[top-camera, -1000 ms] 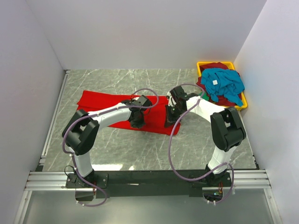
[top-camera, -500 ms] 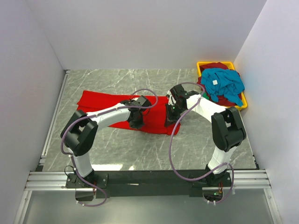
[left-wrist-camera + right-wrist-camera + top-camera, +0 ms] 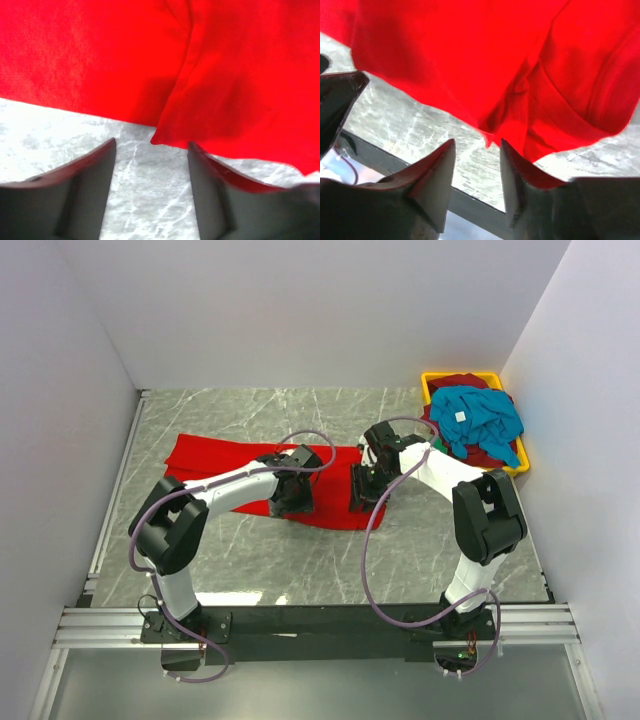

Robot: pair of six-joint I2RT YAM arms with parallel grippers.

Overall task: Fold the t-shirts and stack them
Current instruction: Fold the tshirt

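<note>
With the red t-shirt [image 3: 215, 455] laid flat left of centre and its near hem framed by the spread, empty fingers of the left gripper [image 3: 151, 145] and right gripper [image 3: 477, 143], a single layer could be pinched and the fold skewed if they are closed unevenly.

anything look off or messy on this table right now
The teal-blue cloth shirt spills over the rim of the overfilled yellow plastic bin at the far right. The large bright red cloth shirt lies spread out, but its near edge is rumpled, one corner doubled over. Nothing looks torn.
</note>
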